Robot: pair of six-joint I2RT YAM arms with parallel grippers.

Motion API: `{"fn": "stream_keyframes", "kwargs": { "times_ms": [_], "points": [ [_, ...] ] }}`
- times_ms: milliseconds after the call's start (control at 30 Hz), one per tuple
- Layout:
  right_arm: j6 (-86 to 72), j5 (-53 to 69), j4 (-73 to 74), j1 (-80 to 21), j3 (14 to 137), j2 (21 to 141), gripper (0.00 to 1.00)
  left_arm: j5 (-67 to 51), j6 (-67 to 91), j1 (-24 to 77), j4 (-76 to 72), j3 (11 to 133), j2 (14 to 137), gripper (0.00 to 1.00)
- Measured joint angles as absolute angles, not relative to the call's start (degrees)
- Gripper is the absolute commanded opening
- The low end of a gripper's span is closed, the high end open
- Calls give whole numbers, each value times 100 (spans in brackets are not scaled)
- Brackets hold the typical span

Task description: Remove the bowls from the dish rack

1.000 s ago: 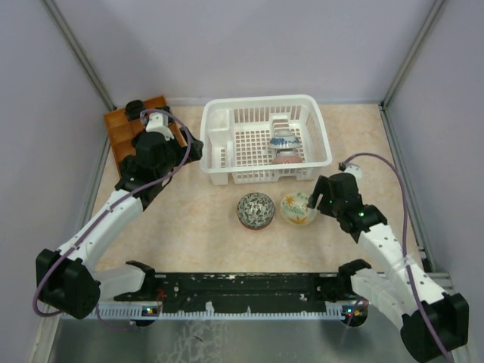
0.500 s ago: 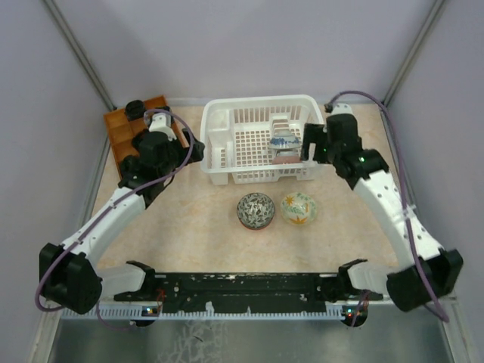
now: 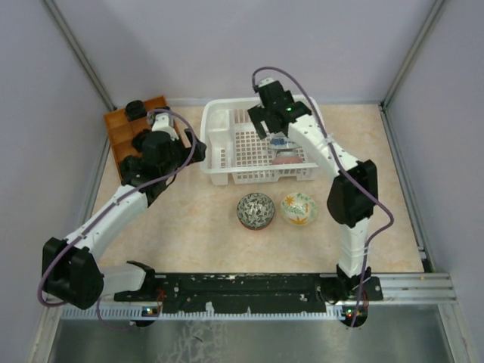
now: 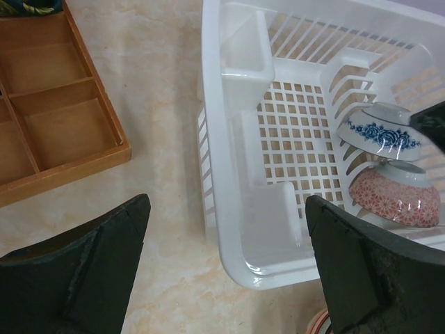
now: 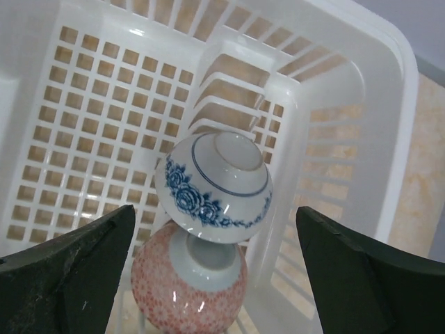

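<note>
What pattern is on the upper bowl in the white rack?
The upper bowl is white with blue flowers; clearest in the right wrist view.

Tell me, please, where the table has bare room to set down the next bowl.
Bare table lies right of the dish rack and right arm, toward the wall. There is more between the dark patterned bowl, the pale green bowl and the near rail, and from the dark bowl left to the left arm. Crowded: the tray-to-rack gap, under the left gripper.

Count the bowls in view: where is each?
4. Blue-flowered bowl and red-patterned bowl inside the dish rack; dark patterned bowl and pale green bowl on the table before it. None seems hidden.
</note>
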State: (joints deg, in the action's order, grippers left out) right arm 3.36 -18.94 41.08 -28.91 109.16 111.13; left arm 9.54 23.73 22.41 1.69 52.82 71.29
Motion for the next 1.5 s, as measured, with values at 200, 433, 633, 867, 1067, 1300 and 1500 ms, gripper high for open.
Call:
{"fn": "stream_keyframes", "kwargs": {
  "times_ms": [200,433,633,867,1067,1300,1500],
  "points": [
    [1072,-2493,4324,-3293,11504,12206,99,954,2370,2241,38,5280,7166,99],
    [1691,-3068,4637,-3533,11874,12798,99,934,2370,2241,-12,5280,7330,99],
    [2014,-3516,4716,-3562,12009,12984,99,913,2368,2241,-75,5280,7347,99],
    [2206,-3686,4737,-3557,12007,13100,97,915,2368,2241,-121,5280,7349,99],
    [2292,-3870,4635,-3564,12005,13211,95,915,2359,2241,-126,5280,7349,99],
    [2451,-4322,4447,-3579,11902,13517,93,917,2349,2241,-126,5280,7352,99],
    [2571,-4659,4080,-3579,11655,13517,91,915,2346,2241,-132,5280,7417,99]
  ]
}}
